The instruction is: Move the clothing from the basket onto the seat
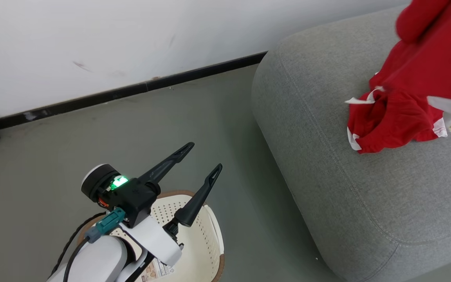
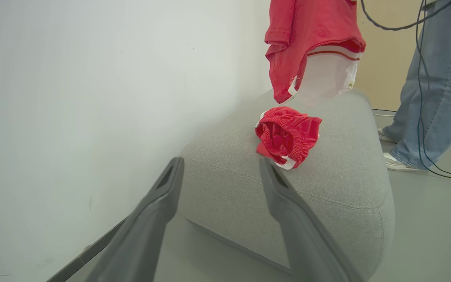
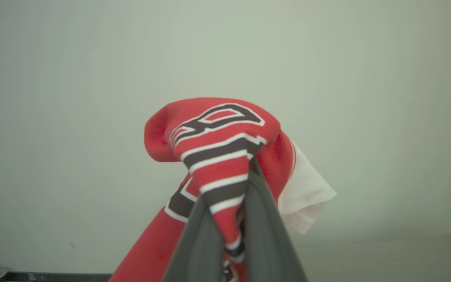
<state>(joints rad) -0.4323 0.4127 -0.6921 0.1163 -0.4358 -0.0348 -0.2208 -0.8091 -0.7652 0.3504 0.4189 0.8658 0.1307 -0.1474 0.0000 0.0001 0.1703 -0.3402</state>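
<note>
Grips jersey [image 3: 213,125] in clamped right hand [image 3: 229,184] above seat [image 1: 327,176], for dropping by shorts [image 1: 386,125]. Parks left hand [image 1: 204,156], fingers apart, over basket [image 1: 214,231].

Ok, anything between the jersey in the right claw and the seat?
Nothing visible blocks it. The jersey hangs from the shut right claw over the seat. Only the shorts lie there, by its lower edge, so it may land partly on them.

Head camera looking down from above: seat [image 1: 366,188] spreading at 3 o'clock, basket [image 1: 214,229] close at 6 o'clock. Left wrist camera sitting low, facing along seat toward shorts [image 2: 288,137], fairly near. Right wrist camera facing wall [image 3: 53,78], jersey [image 3: 217,133] crowding close. Head and left wrist views sharing seat, shorts.
</note>
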